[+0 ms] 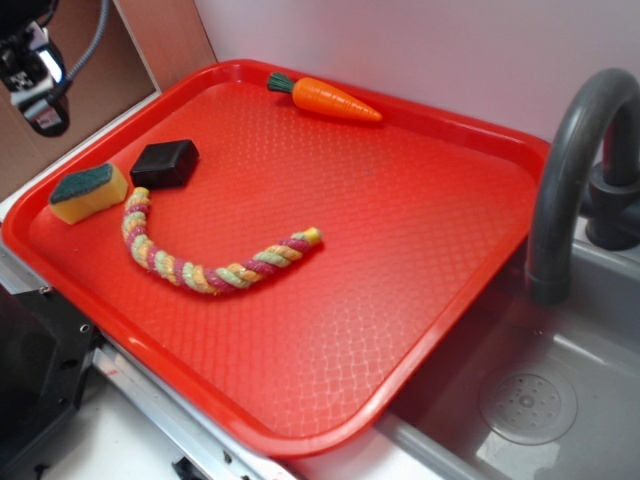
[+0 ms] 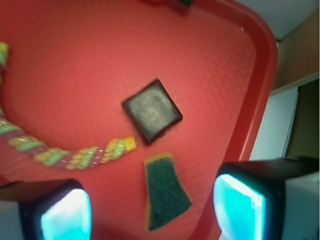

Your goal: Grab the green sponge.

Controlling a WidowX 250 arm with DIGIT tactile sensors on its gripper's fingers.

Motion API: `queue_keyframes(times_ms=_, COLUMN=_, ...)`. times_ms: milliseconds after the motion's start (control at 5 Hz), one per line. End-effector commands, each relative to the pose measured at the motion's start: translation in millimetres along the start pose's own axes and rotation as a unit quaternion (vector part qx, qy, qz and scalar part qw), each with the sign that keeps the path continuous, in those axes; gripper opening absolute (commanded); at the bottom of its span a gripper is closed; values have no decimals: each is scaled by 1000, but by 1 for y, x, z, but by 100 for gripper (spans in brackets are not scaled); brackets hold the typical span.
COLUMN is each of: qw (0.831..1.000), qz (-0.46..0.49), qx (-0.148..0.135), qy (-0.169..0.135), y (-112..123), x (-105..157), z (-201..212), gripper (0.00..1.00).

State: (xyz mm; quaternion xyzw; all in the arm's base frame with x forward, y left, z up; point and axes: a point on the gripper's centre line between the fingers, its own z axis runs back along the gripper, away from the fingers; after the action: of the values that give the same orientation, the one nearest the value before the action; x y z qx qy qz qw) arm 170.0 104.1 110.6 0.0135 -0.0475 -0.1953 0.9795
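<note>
Gripper spread wide, fingers cropped at lower frame, over foam green sponge, textured red tray, braided rope partly cut off.

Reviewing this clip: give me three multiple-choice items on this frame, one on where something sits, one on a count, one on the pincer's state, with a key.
1. Where does the green sponge lie on the red tray?
A. beside the toy carrot
B. near the tray's edge, next to the black block
C. in the sink

2. How many loose things lie on the tray?
A. two
B. four
C. six

3. What is the state of the pincer?
A. open, holding nothing
B. shut on the sponge
C. shut on the rope

Key: 1 B, the sponge sits close to the black block, far from the toy carrot. 2 B, sponge, block, carrot and braided rope. 3 A, in the wrist view the fingers stand apart with the sponge lying free on the tray between them.
</note>
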Motion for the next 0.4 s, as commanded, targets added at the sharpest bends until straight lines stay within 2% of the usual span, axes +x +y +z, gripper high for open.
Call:
queue_keyframes(times_ms=0, qw=999, qz=-9, qx=29, qy=32, y=16, x=-7, z=-36, gripper=100)
queue_keyframes(times_ms=200, qw=999, qz=-13, qx=28, qy=45, y=14, x=-12, z=-51, gripper=100)
